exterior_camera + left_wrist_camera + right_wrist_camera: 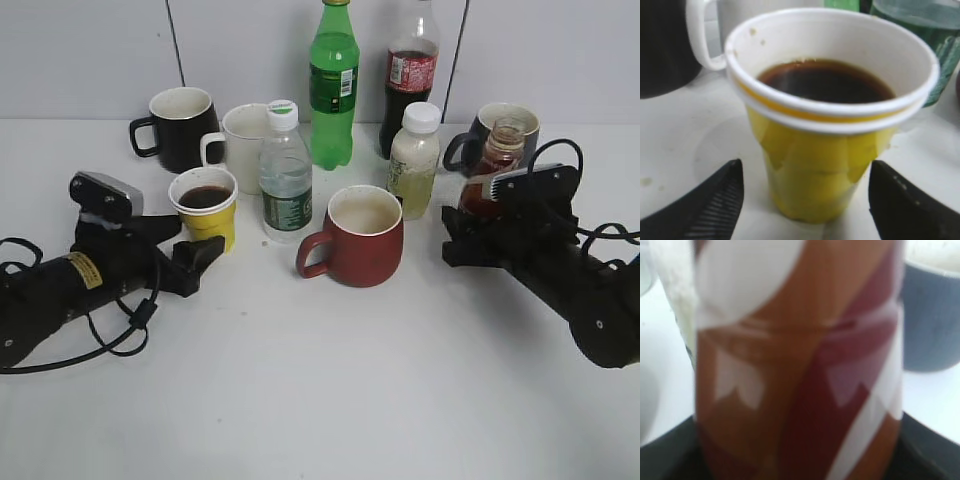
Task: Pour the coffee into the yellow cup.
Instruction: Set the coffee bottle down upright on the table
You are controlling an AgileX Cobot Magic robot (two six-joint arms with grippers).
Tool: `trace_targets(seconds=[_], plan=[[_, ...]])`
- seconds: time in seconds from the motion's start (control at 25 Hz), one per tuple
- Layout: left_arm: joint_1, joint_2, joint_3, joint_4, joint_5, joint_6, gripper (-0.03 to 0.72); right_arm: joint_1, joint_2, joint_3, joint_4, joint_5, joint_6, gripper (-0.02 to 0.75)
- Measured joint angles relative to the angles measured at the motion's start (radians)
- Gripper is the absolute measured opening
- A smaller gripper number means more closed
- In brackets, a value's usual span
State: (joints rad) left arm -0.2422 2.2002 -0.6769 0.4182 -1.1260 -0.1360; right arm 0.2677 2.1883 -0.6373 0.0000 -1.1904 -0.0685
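The yellow cup [206, 208] stands left of centre with dark coffee inside; it fills the left wrist view [825, 165]. My left gripper [196, 256] [805, 200] is open, one jaw on each side of the cup's base with a gap on both sides. The coffee bottle [498, 160] stands upright at the right, capless and amber in its upper part. It fills the right wrist view [800, 365] with its red-and-white label. My right gripper [472, 222] [800, 462] is shut on its lower body; the fingertips are hidden behind it.
A dark red mug [360, 237] stands in the middle. A water bottle [285, 178], white mug [240, 145] and black mug [182, 128] crowd behind the cup. A green bottle [334, 85], cola bottle [410, 80], pale white-capped bottle [414, 160] and dark mug [524, 122] stand behind.
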Motion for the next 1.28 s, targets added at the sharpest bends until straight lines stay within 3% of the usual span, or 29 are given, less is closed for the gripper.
trace_targets(seconds=[0.28,0.56,0.72,0.92,1.16,1.28], plan=[[0.0,-0.068,0.072,-0.014,0.001,0.0,0.589,0.0,0.056,-0.013,0.0,-0.037,0.0,0.505],[0.0,-0.157,0.143,-0.039,0.075,0.0,0.589,0.0,0.06,-0.011,0.0,-0.03,0.0,0.619],[-0.001,-0.265,0.15,-0.041,0.29,-0.005,0.589,0.0,0.022,0.025,0.0,0.002,0.0,0.619],[-0.001,-0.432,0.15,-0.04,0.509,-0.124,0.587,0.0,-0.079,0.091,0.0,0.1,0.0,0.616],[-0.016,-0.657,0.15,-0.077,0.839,-0.177,0.587,0.0,-0.21,0.138,0.0,0.328,0.028,0.605],[-0.047,-0.807,0.151,-0.148,0.998,-0.182,0.587,0.0,-0.292,0.142,0.0,0.493,0.087,0.597]])
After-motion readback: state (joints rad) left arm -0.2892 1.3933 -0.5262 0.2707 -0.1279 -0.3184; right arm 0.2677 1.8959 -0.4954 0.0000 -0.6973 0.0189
